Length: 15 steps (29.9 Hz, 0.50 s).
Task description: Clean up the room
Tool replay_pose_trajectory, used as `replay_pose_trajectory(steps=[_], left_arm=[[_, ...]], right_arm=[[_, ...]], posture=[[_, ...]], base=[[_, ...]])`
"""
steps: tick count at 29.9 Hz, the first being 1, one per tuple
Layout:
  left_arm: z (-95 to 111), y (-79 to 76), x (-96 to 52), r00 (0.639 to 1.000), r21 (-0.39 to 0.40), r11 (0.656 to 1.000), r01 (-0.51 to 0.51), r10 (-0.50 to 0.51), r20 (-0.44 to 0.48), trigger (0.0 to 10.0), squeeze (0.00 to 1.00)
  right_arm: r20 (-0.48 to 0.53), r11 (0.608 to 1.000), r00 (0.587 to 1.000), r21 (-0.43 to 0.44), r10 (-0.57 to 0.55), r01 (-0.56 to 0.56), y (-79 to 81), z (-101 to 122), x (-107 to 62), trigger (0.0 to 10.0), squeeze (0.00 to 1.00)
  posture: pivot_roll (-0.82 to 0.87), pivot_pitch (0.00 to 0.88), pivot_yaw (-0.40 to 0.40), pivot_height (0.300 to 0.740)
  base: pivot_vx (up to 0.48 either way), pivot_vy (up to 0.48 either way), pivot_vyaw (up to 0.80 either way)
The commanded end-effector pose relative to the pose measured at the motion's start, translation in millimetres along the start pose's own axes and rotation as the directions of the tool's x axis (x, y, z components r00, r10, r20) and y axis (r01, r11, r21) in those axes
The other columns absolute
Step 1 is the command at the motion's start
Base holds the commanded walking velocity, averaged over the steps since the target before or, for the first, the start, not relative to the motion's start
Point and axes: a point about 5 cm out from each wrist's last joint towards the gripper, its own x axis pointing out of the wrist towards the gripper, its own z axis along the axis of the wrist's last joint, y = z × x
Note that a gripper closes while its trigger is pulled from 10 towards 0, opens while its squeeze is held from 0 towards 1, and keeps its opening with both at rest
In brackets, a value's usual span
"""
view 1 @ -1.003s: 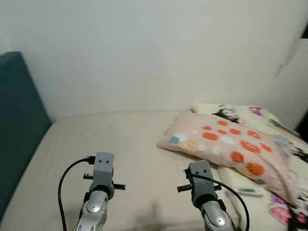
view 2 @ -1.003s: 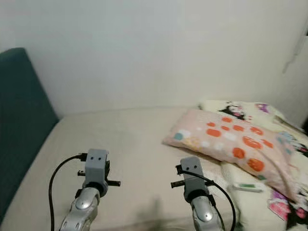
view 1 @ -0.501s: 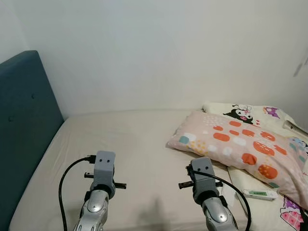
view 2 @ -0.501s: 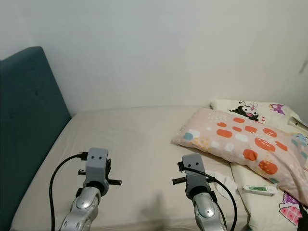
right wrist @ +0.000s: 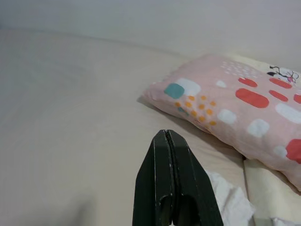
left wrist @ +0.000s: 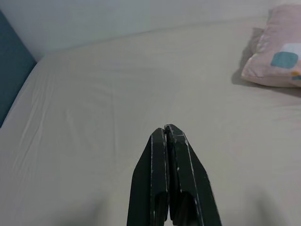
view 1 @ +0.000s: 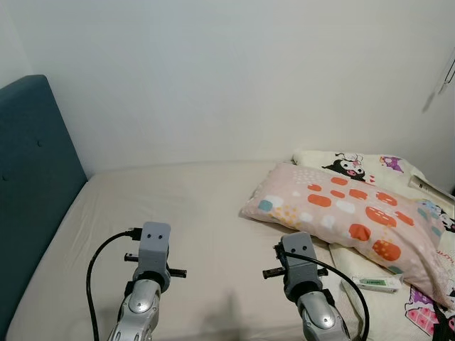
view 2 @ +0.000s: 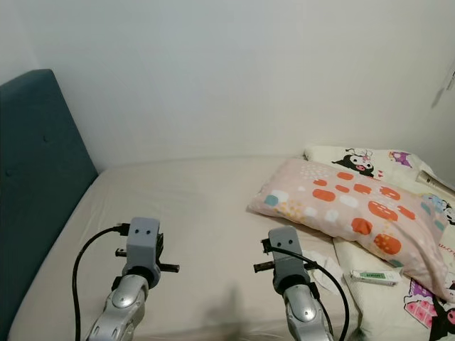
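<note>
facing bare bed (view 1: 199, 206); headboard (view 1: 32, 185) l, pillow (view 1: 341, 213) r.

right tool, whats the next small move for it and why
Probably open the right tool and ease it forward and down toward the crumpled white tissue, which lies on the bed just ahead of that arm, beside the spotted pillow. The tool is shut with nothing in it, and the tissue looks like the nearest loose litter. The left tool is shut too.

A teal headboard (view 1: 32, 185) stands against a plain, perhaps off-white wall (view 1: 234, 78).
</note>
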Motion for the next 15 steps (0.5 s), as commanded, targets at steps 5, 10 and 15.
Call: replay_pose_trajectory(steps=[5,10,15], left_arm=[[0.3,-0.9,-0.6,1.000,0.004,1.000,-0.008,0.008,-0.006,10.0,0.00],[0.4,-0.3,-0.2,1.000,0.004,1.000,-0.014,0.014,-0.008,10.0,0.00],[-0.3,0.9,0.4,1.000,0.003,1.000,-0.020,0.021,-0.015,10.0,0.00]], right_arm=[[-0.010,1.000,1.000,0.008,-0.012,0.012,-3.3,-3.1,-0.4,10.0,0.00],[-0.012,1.000,1.000,0.008,-0.013,0.013,-4.1,-3.2,-0.1,10.0,0.00],[-0.014,1.000,1.000,0.007,-0.013,0.013,-4.9,-3.3,-0.3,10.0,0.00]], posture=[[-0.01,0.018,-0.040,0.740],[-0.01,0.023,-0.042,0.740],[-0.01,0.024,-0.040,0.740]], base=[[0.000,-0.365,0.00],[0.000,-0.373,0.00],[0.000,-0.379,0.00]])
